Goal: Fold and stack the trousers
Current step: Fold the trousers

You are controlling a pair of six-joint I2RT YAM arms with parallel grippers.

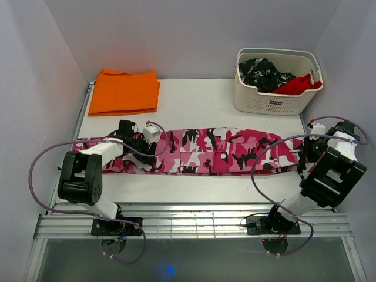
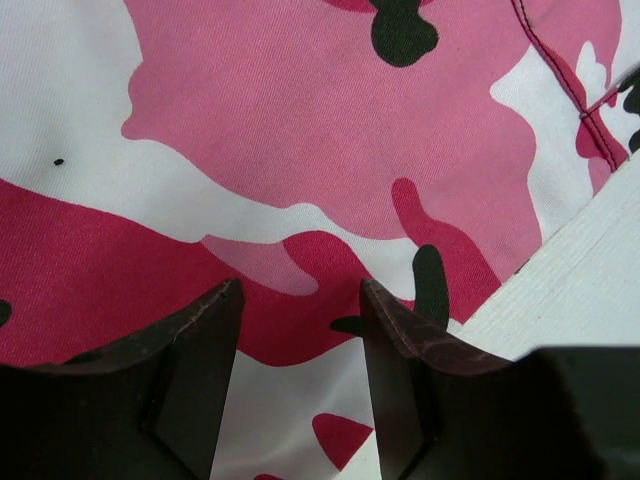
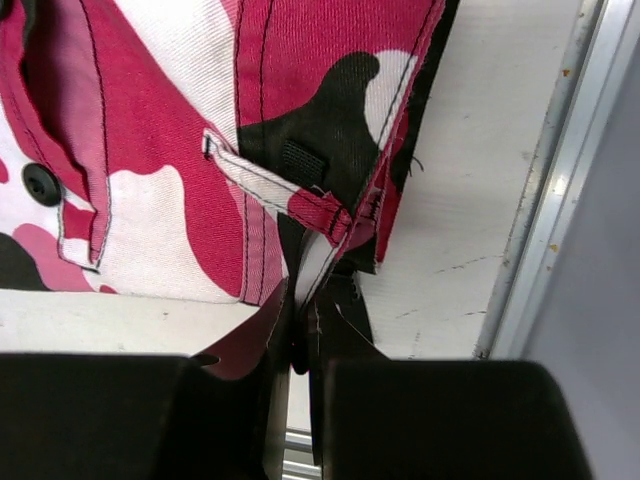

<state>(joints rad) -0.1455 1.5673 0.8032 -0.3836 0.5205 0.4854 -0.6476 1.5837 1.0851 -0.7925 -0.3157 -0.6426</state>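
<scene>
The trousers [image 1: 205, 151], in hot pink, pale pink, white and black camouflage, lie stretched flat across the table from left to right. The waistband end is on the right. My left gripper [image 1: 147, 145] hovers low over the leg part near the left end. In the left wrist view it [image 2: 300, 290] stands open, with flat cloth [image 2: 300, 120] showing between its dark fingers [image 2: 205, 340]. At the right end my right gripper [image 1: 305, 154] is shut on the waistband corner. In the right wrist view the jaws [image 3: 300, 310] pinch the cloth edge just below a belt loop [image 3: 280, 190].
A folded orange cloth [image 1: 124, 91] lies at the back left. A white basket [image 1: 276, 103] at the back right holds a black-and-white garment [image 1: 264, 73] and a red cloth [image 1: 301, 85]. A metal rail [image 3: 560, 180] edges the table just right of the waistband.
</scene>
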